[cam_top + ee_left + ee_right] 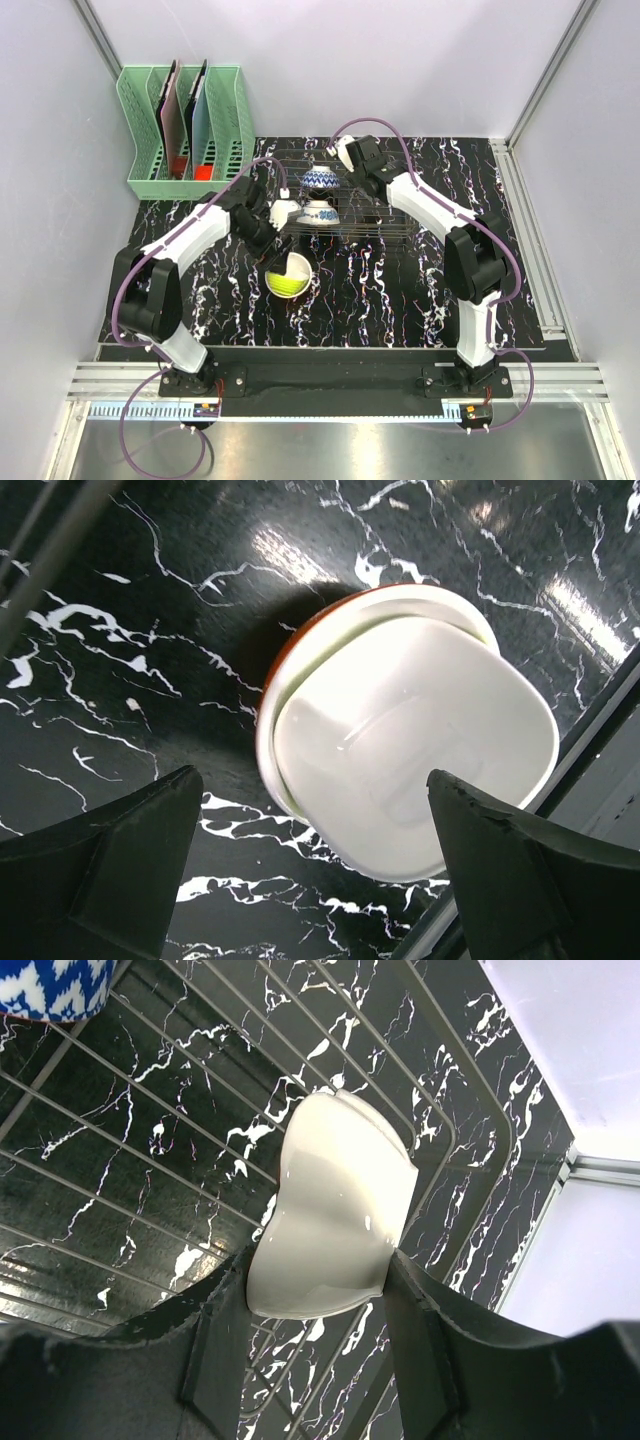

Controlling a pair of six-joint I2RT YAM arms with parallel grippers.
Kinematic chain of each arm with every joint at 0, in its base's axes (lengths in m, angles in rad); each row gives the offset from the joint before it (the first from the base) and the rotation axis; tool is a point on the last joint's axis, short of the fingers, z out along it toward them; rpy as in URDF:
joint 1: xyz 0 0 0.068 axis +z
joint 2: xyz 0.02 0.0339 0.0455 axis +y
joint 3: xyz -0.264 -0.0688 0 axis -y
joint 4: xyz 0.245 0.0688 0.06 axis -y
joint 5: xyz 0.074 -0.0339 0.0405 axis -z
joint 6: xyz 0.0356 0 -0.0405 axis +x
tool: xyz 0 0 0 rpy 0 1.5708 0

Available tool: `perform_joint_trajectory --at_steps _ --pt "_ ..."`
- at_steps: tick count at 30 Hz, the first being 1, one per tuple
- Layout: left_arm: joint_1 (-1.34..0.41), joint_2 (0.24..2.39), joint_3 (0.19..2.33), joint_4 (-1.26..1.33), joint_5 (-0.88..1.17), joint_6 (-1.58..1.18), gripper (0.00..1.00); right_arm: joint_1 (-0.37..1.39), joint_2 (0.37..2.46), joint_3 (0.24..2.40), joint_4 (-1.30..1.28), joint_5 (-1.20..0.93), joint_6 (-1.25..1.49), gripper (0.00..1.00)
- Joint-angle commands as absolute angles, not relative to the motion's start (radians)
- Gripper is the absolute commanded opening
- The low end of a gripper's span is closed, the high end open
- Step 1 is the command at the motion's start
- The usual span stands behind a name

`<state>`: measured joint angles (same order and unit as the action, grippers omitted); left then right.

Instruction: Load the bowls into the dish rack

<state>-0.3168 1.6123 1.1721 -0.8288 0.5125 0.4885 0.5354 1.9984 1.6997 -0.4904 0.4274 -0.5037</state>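
Note:
The dark wire dish rack (385,226) lies at the back middle of the mat. Two blue-patterned bowls (320,180) (320,213) stand in it. My right gripper (341,152) is shut on a white bowl (340,1200), held on edge just above the rack wires (150,1090) near the rack's far corner. My left gripper (279,250) is open over a lime green bowl (288,278) in front of the rack. In the left wrist view a white bowl (410,750) lies tilted in a bowl with an orange rim (330,613), between my open fingers (130,850).
A mint-green slotted holder (185,130) with flat boards stands at the back left of the mat. A blue-patterned bowl (55,985) sits close to the right gripper's left. White walls enclose the left, back and right sides.

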Motion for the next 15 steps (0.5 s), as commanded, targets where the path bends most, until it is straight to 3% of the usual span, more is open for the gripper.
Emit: perform_joint_trajectory --at_steps 1,15 --pt "-0.333 1.614 1.223 -0.876 0.457 0.521 0.99 0.517 1.956 1.707 -0.431 0.471 -0.485 0.0" --pt "-0.339 1.611 1.295 -0.896 0.472 0.511 0.99 0.488 2.132 1.842 -0.429 0.569 -0.477 0.0"
